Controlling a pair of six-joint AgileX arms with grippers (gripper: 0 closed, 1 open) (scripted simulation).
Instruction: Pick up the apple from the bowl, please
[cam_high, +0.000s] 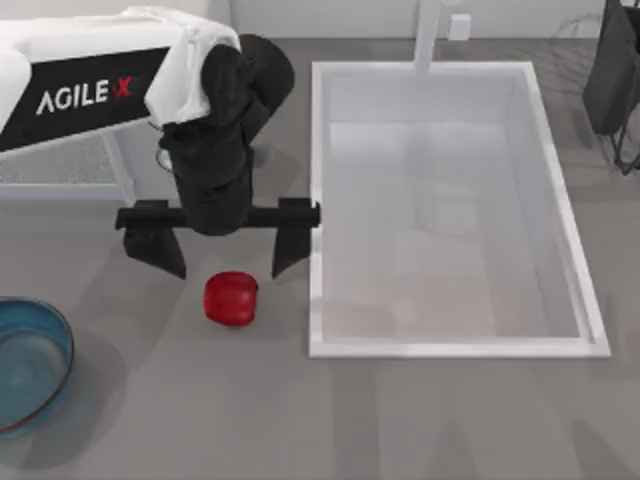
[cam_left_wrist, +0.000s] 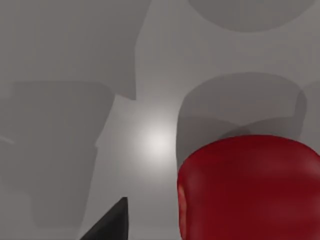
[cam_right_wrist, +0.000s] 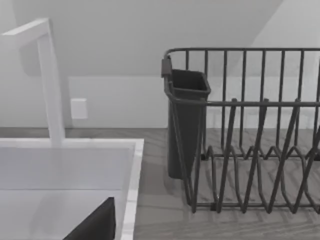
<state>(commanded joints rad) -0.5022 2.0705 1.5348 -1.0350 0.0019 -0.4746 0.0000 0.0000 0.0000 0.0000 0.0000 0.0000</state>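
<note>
The red apple lies on the grey counter, to the right of the bowl and outside it. The blue-teal glass bowl sits at the top view's left edge, partly cut off, with nothing in the part that shows. My left gripper hangs open just behind the apple, its two black fingers spread wider than the fruit and apart from it. In the left wrist view the apple looms close beside one black fingertip. A dark piece of my right gripper shows near the sink.
A white sink basin stands right of the apple, its rim close to the left gripper's right finger. A white faucet rises behind it. A dark wire dish rack with a cutlery cup stands at the far right.
</note>
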